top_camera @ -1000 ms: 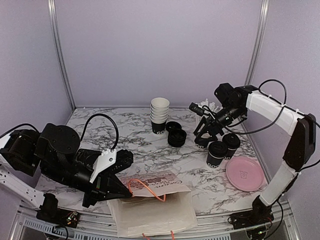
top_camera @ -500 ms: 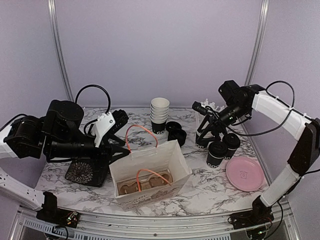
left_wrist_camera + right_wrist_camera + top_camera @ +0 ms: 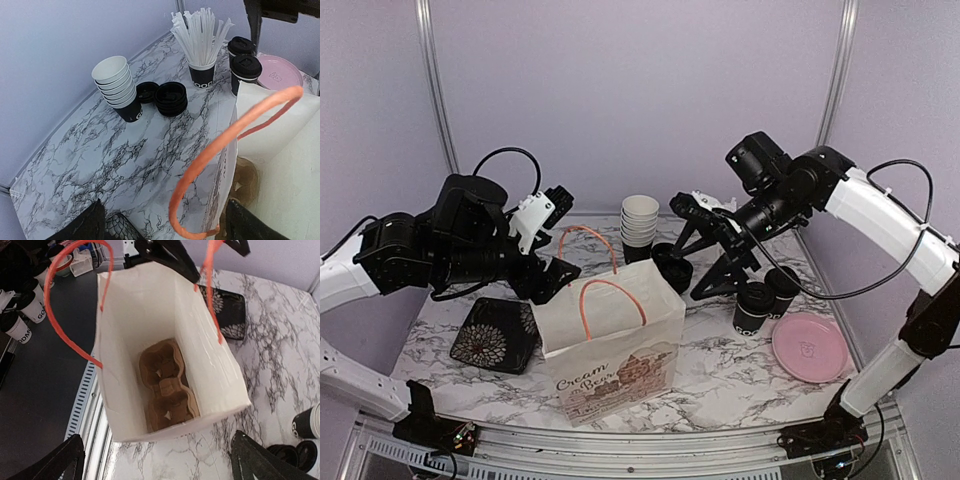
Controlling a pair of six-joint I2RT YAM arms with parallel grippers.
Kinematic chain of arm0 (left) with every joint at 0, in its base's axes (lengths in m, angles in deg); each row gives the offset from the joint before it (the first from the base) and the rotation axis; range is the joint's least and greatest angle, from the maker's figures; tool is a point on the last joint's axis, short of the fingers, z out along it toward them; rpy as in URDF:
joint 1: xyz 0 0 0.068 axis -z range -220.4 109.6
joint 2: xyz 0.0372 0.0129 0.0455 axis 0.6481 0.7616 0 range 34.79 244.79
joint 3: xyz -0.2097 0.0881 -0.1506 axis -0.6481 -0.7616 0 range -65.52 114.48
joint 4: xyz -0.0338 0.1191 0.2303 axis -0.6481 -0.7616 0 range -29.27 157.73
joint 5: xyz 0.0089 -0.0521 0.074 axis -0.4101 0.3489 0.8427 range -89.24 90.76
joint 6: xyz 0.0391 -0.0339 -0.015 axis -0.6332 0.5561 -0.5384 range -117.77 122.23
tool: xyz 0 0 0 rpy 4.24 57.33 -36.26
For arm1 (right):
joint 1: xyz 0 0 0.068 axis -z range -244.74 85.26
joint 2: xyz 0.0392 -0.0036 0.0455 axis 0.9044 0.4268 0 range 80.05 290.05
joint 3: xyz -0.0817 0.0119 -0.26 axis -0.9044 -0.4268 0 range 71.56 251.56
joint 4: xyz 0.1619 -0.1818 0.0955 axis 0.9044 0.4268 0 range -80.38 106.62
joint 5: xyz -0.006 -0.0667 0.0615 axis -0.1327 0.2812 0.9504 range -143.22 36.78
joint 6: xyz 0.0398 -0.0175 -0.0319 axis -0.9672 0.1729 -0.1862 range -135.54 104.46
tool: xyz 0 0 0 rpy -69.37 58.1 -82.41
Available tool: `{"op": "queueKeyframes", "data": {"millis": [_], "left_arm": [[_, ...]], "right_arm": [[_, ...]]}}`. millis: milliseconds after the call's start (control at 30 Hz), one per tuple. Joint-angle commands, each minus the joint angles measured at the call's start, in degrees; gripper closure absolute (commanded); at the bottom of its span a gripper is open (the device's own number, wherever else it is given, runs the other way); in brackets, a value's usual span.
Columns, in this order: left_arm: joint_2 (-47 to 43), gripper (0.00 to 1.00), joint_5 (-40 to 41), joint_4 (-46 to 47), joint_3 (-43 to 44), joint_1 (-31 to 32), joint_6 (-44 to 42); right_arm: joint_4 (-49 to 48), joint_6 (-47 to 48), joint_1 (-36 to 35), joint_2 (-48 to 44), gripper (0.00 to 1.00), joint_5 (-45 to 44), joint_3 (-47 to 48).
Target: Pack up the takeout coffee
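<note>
From above, the paper bag (image 3: pixel 610 345) stands upright and open-mouthed at the middle of the table's near edge, its orange handles (image 3: pixel 612 300) arching over the opening. The left gripper (image 3: pixel 558 272) sits at the bag's far left rim. The right gripper (image 3: pixel 695 262) hangs above the table's centre, jaws spread wide, holding nothing. The takeout coffee (image 3: pixel 752 308) is two lidded black cups, touching or nearly so, by the right edge just beyond the pink plate (image 3: pixel 810 348). The stack of nested cups (image 3: pixel 639 232) and the spare lids (image 3: pixel 672 272) sit near the far edge.

The left wrist view shows the left gripper (image 3: pixel 162 227) released: its fingers are well apart with the bag's rim and one handle loop between them, clamping neither. Past them stand the straw cup (image 3: pixel 202 75) and, right beside it, the takeout coffee (image 3: pixel 245 72).

The right wrist view looks straight down into the bag, where a brown cup carrier (image 3: pixel 165 387) lies on the bottom. The right gripper (image 3: pixel 157 460) is open and empty.

The risks, as I judge them: the bag is light and unheld, so a nudge from either arm could topple it. The handles cross the mouth and may snag a lowering cup or finger. The cups stand so close together, and so near the straws, that closing on one could knock over its neighbour. A cup set off a carrier socket may tip and spill.
</note>
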Motion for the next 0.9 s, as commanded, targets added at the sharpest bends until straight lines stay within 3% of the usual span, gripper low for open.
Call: {"op": "queueKeyframes", "data": {"millis": [0, 100, 200, 300, 400, 467, 600, 867], "left_arm": [[-1.6, 0.16, 1.2, 1.9, 2.1, -0.5, 4.7], [-2.7, 0.16, -2.9, 2.1, 1.8, -0.5, 4.1], [-2.5, 0.17, -1.0, 3.6, 2.3, -0.6, 3.9], [-0.5, 0.25, 0.3, 4.4, 3.9, -2.1, 3.8], [2.1, 0.4, -5.5, 4.6, 5.9, -4.6, 2.9], [3.6, 0.56, -10.3, 4.4, 7.1, -6.1, 2.6], [5.2, 0.97, -15.3, 3.8, 10.1, -7.4, 2.7], [7.3, 1.0, -15.0, 0.4, 20.7, -7.5, 0.0]], "right_arm": [[3.4, 2.5, -7.4, 2.9, 0.01, 1.0, 6.5], [3.0, 2.7, -12.6, 3.7, 0.01, 1.1, 9.1], [1.2, 0.6, -15.8, 5.0, 0.05, 0.9, 11.4], [-2.5, -4.7, -17.5, 7.6, 0.16, -1.5, 14.2], [-2.8, -6.7, -17.6, 10.4, 0.3, -0.4, 17.5], [-2.3, -6.6, -18.0, 11.3, 0.45, 1.9, 18.3], [-3.4, -7.8, -19.5, 12.0, 1.0, 1.2, 20.4], [-3.2, -5.5, -19.5, 12.7, 1.0, -1.3, 31.1]]}}
